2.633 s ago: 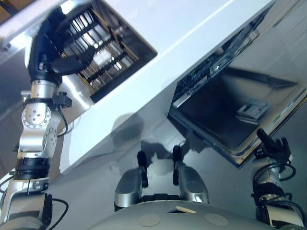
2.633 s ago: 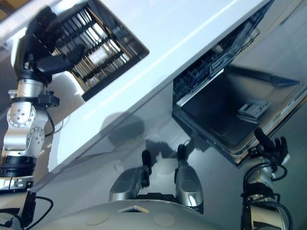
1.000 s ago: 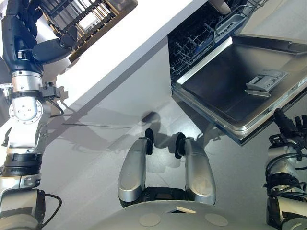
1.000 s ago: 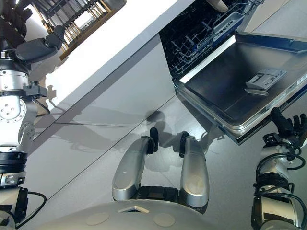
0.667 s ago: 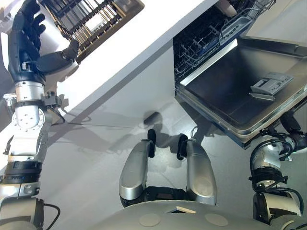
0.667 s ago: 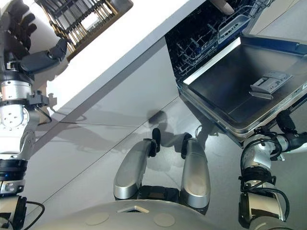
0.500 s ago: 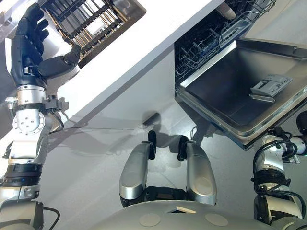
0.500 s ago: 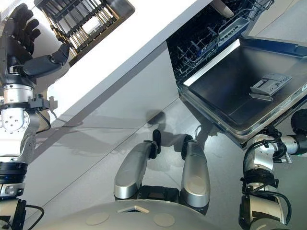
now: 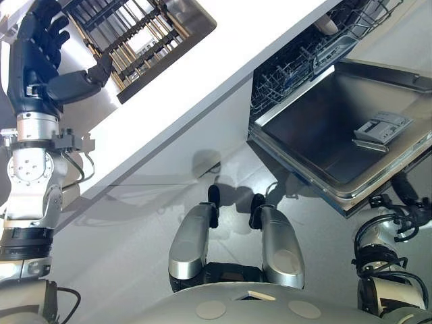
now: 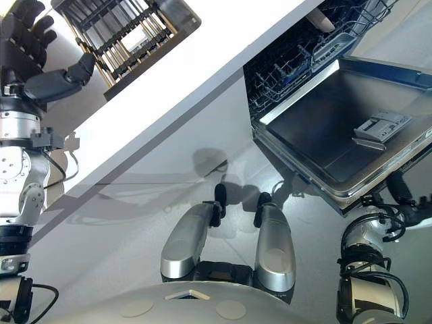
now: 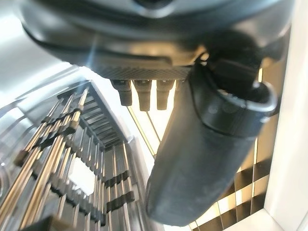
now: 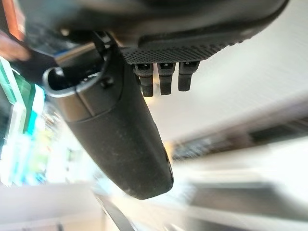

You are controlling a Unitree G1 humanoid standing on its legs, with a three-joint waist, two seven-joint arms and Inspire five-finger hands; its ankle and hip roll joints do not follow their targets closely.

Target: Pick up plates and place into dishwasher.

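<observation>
Left hand (image 9: 40,64), fingers apart and holding nothing, is raised just beside the dish rack (image 9: 135,37) on the counter (image 9: 223,57). Right hand (image 9: 413,209), fingers unclear, hangs under the open dishwasher (image 9: 324,128) door. One pale dish (image 9: 327,24) sits in its basket; no other plate is discernible.

A long white countertop (image 9: 223,61) runs from near left to far right. Set in it at far left is a dark slatted drying rack (image 9: 135,40). A glossy grey floor (image 9: 135,236) lies below, nearer.

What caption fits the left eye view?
Left hand raised open beside the dish rack; dishwasher door lies open.
</observation>
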